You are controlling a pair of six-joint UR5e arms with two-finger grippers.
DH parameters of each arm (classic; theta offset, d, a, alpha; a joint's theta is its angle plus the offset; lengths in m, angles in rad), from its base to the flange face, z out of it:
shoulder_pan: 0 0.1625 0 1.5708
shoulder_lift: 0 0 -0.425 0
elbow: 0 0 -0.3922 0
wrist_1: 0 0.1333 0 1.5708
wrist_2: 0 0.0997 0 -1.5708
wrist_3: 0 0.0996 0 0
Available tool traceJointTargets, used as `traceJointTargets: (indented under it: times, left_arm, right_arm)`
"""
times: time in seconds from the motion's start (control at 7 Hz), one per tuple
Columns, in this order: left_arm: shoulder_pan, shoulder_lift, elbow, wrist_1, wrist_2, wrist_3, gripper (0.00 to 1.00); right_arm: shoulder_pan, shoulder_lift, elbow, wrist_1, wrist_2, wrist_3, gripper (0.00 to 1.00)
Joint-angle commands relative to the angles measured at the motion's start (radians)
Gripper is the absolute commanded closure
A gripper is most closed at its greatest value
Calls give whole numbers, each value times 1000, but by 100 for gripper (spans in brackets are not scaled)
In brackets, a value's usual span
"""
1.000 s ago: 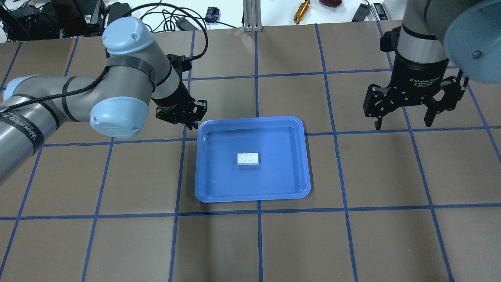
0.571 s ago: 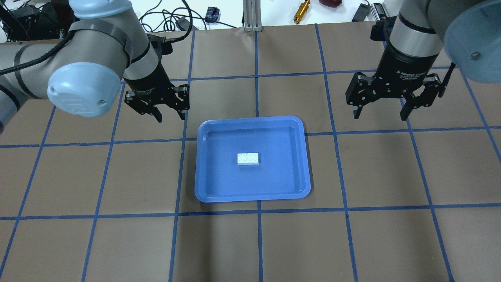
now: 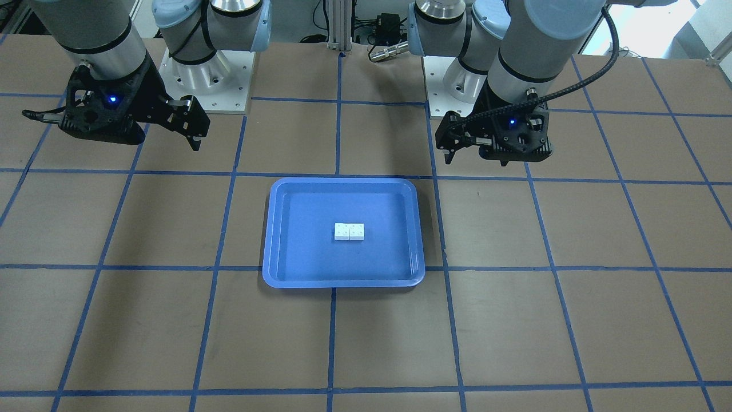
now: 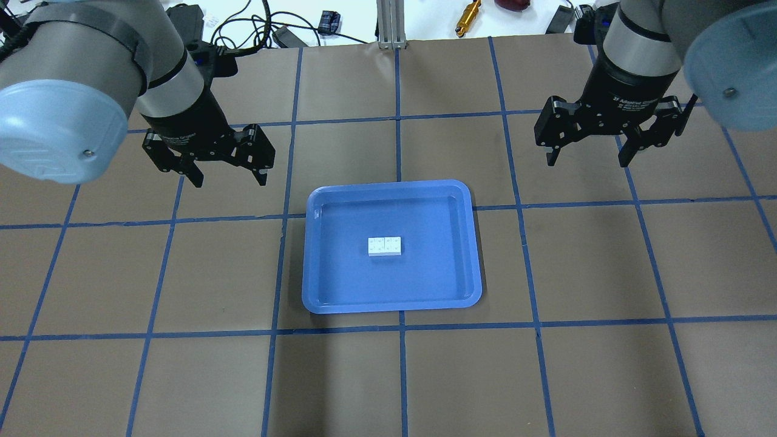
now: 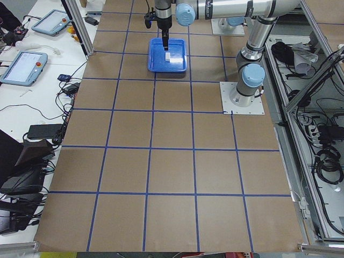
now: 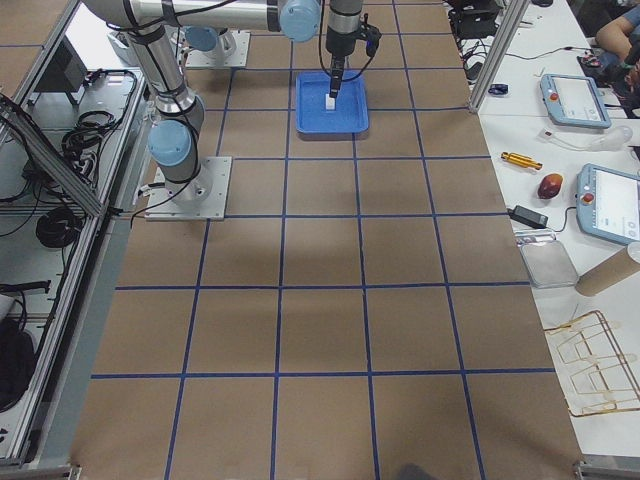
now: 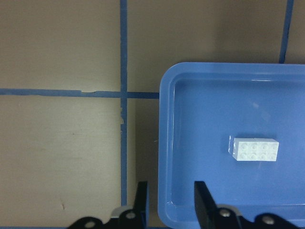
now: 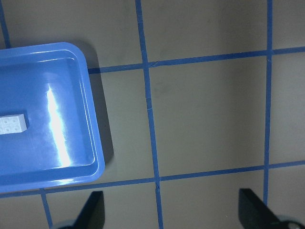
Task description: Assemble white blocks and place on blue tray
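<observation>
The two white blocks (image 4: 385, 246) are joined side by side and lie flat in the middle of the blue tray (image 4: 425, 279). They also show in the front view (image 3: 349, 231), the left wrist view (image 7: 255, 150) and the right wrist view (image 8: 12, 124). My left gripper (image 4: 230, 180) hangs open and empty above the table, left of the tray's far left corner. My right gripper (image 4: 586, 161) is wide open and empty, well right of the tray's far edge. Neither gripper touches the tray or the blocks.
The table is brown paper with a blue tape grid. Past its far edge stand an aluminium post (image 4: 391, 24), cables and a gold tool (image 4: 468, 15). The arm bases (image 3: 200, 74) stand at the robot's side of the table.
My left gripper has swung left and away from the tray's corner and has turned. My right gripper has drifted toward the far edge. The blocks and tray have not moved.
</observation>
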State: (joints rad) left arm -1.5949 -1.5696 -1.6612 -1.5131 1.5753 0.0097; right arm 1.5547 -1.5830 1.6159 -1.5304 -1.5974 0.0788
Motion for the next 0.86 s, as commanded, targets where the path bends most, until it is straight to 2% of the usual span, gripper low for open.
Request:
traceJointTargets:
  times: [0.0, 0.71]
  left_arm:
    - [16, -12, 81, 10, 0, 24, 0]
    - [27, -27, 93, 14, -9, 30, 0]
  right_arm:
    - [2, 0, -1, -1, 10, 9, 0]
    - [4, -6, 2, 3, 11, 7, 0]
